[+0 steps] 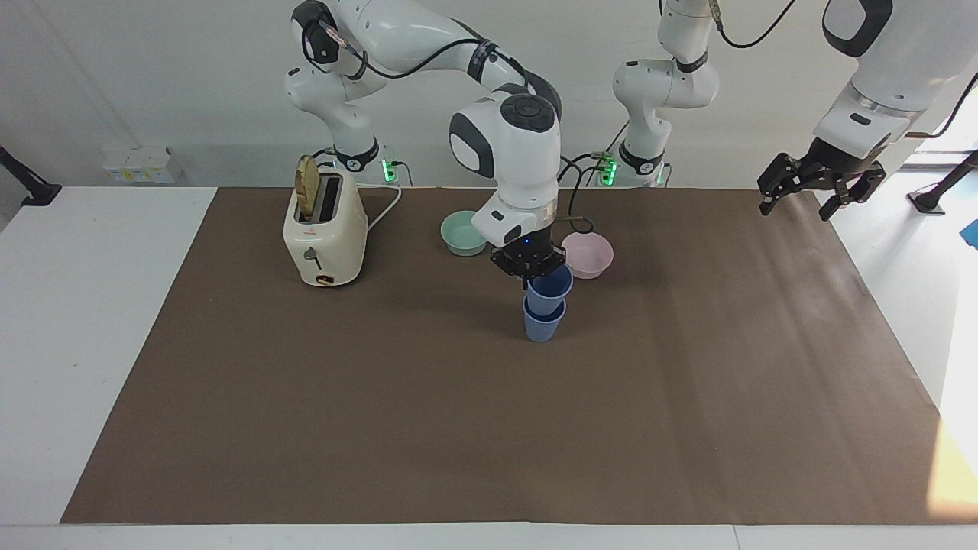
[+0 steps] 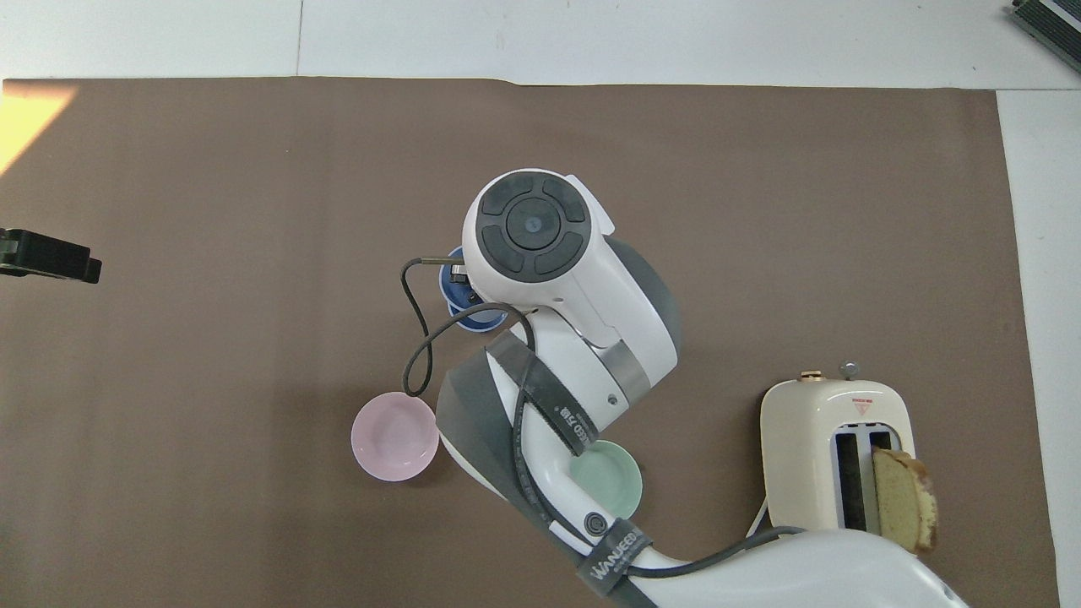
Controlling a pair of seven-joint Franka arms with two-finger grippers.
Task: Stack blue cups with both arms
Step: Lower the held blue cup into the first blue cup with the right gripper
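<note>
Black band (image 2: pixel 614 561) on my right arm (image 2: pixel 540 397), near bottom of overhead view: white lettering, reads roughly "WANUEED". Second band (image 2: pixel 564 411) higher on same arm: white print, illegible. Toaster (image 2: pixel 836 460) top: small red triangle mark, text unreadable.
</note>
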